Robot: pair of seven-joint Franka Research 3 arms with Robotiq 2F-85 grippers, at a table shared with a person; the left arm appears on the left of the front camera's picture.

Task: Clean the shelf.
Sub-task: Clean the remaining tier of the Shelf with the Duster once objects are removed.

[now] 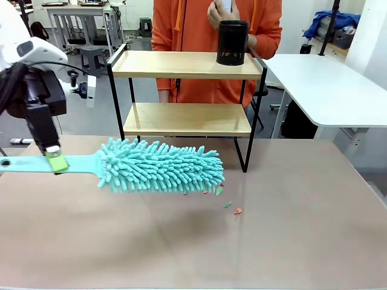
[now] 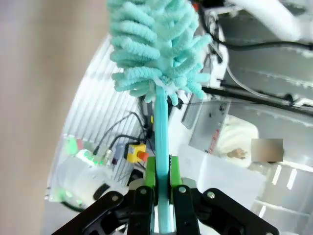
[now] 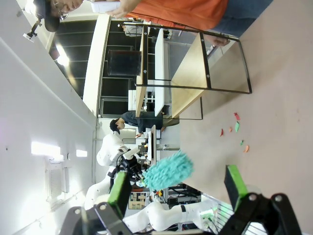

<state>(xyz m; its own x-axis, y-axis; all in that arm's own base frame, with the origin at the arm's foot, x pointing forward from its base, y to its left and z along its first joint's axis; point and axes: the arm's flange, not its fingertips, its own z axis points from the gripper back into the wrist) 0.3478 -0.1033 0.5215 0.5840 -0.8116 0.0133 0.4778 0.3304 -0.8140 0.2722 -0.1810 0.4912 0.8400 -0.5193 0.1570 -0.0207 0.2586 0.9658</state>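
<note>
My left gripper (image 1: 55, 159) is clamped on the duster (image 1: 160, 168) handle, with the fluffy head up above the table (image 1: 290, 241), just in front of the shelf (image 1: 184, 119). The shelf's at the far side, with a black cup (image 1: 232, 42) on its top board. There are a few scraps (image 1: 233, 208) beside the duster. My right gripper (image 3: 177, 183) is spread wide, holding nothing.
</note>
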